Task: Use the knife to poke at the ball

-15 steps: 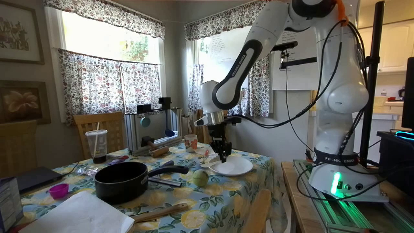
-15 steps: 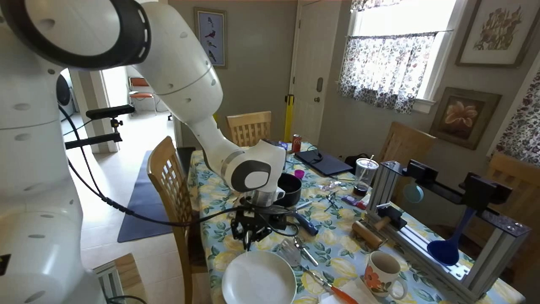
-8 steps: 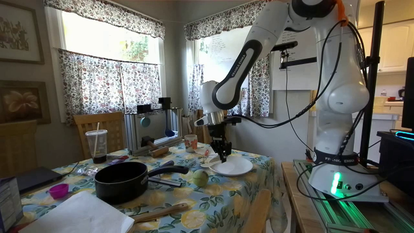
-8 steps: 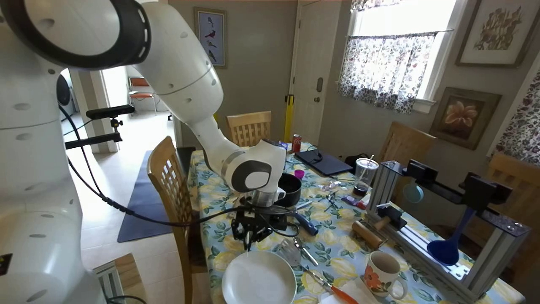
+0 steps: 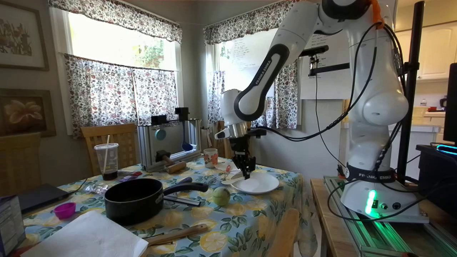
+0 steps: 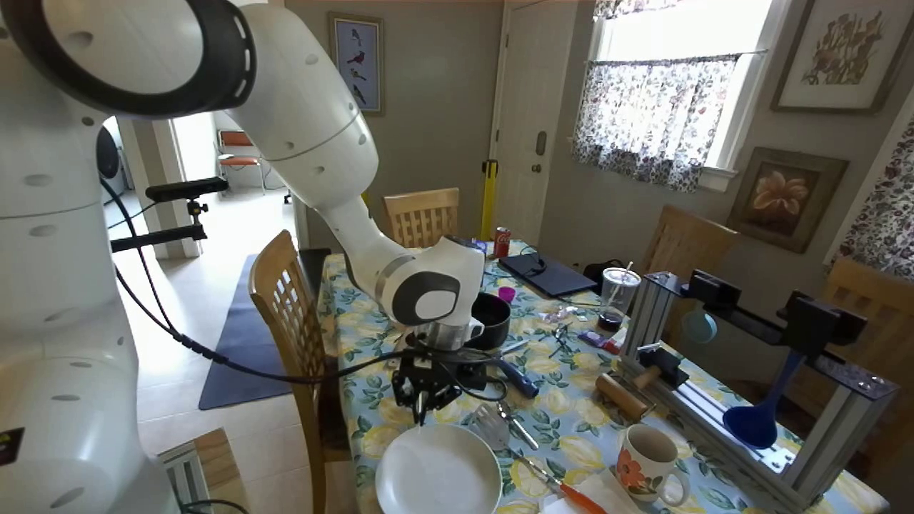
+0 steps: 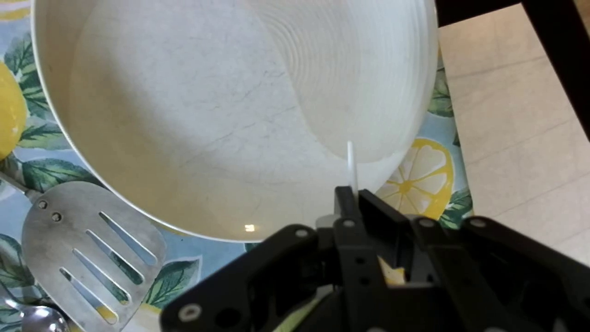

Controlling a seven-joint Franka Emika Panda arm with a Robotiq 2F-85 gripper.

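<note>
Tabletop (image 5: 200, 213): whole ball (image 5: 221, 196), exterior view only.

The table (image 5: 250, 223) (lemon-print cloth (image 5: 192, 213) over it) carries a saucepan (image 5: 134, 205), ball (image 5: 221, 196), white dish (image 5: 257, 184) and pink cup (image 5: 65, 211).

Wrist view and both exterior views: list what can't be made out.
Wrist view: the shut gripper hides part of the white strip; its full shape is unclear.
Wrist view: the gripper mostly covers the green patch; whether it is the ball is unclear.
Wrist view: the plate is cut off by the top edge, the spatula by the left.
In an exterior view: the arm partly hides the pot.
</note>
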